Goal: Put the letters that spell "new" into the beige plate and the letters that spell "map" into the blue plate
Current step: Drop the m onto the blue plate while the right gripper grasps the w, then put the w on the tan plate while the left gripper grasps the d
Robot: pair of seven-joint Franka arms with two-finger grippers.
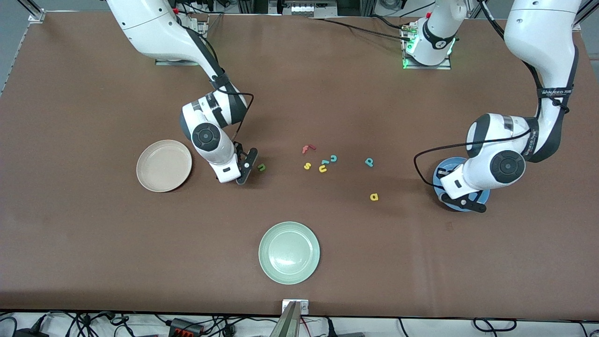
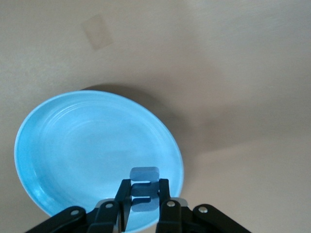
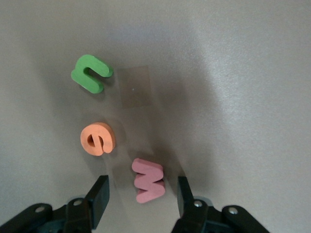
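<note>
A: Current step?
B: Right end effector — fingers spread — straddles pink w on the tabletop. Left end effector pinches blue m over blue plate.
A: Next?
B: Close on w; drop m.

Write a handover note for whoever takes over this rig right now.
Left gripper: shut on the blue m, over the blue plate.
Right gripper: open, low astride the pink w, beside the orange e and green n, near the beige plate.
Teal p and yellow a lie on the table, toward the left arm's end.
Done: no letter released into either plate.
Left: all the letters.
</note>
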